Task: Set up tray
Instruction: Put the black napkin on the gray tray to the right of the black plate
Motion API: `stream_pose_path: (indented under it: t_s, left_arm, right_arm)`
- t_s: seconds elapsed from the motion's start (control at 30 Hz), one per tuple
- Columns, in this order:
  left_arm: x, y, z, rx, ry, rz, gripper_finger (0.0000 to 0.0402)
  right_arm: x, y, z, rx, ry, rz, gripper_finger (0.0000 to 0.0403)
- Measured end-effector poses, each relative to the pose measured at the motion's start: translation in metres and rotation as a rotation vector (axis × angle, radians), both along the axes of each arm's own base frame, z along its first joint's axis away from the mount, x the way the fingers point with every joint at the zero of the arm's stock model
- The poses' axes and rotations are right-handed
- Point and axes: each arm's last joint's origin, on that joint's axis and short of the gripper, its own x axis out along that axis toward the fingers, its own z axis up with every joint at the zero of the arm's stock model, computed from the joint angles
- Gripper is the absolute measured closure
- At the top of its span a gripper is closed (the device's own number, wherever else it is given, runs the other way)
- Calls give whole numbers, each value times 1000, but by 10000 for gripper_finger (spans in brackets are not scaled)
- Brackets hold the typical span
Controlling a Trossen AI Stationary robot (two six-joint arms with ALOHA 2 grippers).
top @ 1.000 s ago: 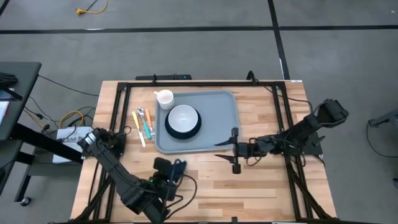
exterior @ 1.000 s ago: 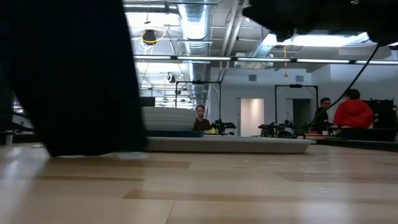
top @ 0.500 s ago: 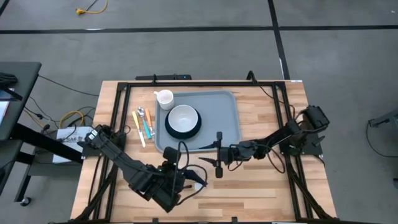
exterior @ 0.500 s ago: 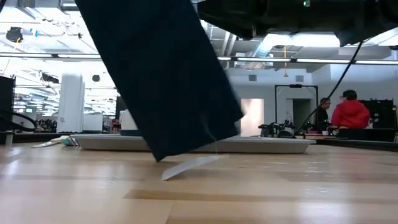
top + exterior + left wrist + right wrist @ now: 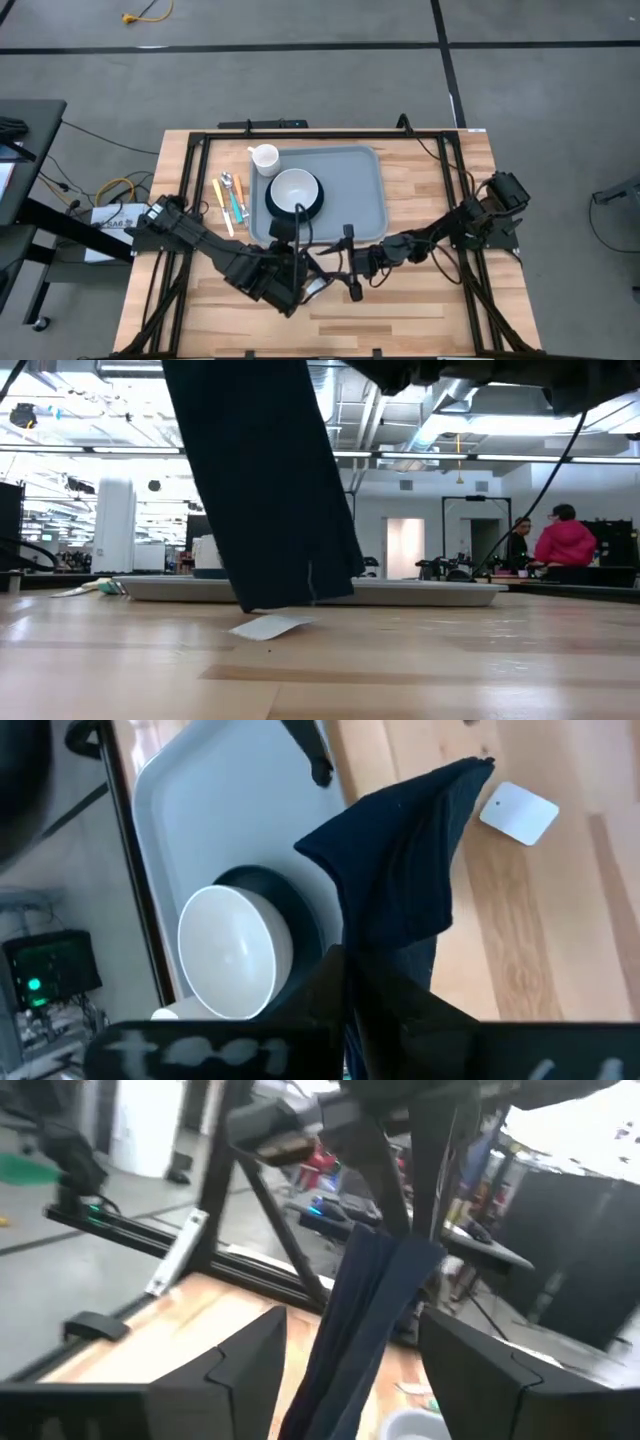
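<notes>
left tool [image 5: 300, 275]: clamped on napkin [image 5: 400, 880] | right tool [image 5: 350, 262]: spread, empty

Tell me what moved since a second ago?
The left claw, shut on the dark napkin, swung from the table's front edge toward the tray. The right claw slid along the tray's front edge to meet it and now stands open, with the hanging napkin in front of it. The tray, plate, bowl, cup and cutlery stayed put.
</notes>
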Motion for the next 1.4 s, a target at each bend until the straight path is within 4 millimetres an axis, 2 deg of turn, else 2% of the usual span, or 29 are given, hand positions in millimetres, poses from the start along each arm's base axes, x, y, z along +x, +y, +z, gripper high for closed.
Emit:
stream_pose_path:
  t_s: [0.27,0.77,1.03,1.4]
  left_arm:
    - [7,13,0,-3,-4,48,401]
    - [18,28,1,4,-87,132,401]
    - [32,25,4,-99,-202,135,401]
    - [32,24,4,-153,-187,140,401]
  right_arm:
    - [4,-8,-1,54,19,-26,149]
    - [8,-22,-6,79,71,-69,147]
    - [10,-26,-6,82,67,-83,147]
    - [10,-26,-3,93,39,-84,148]
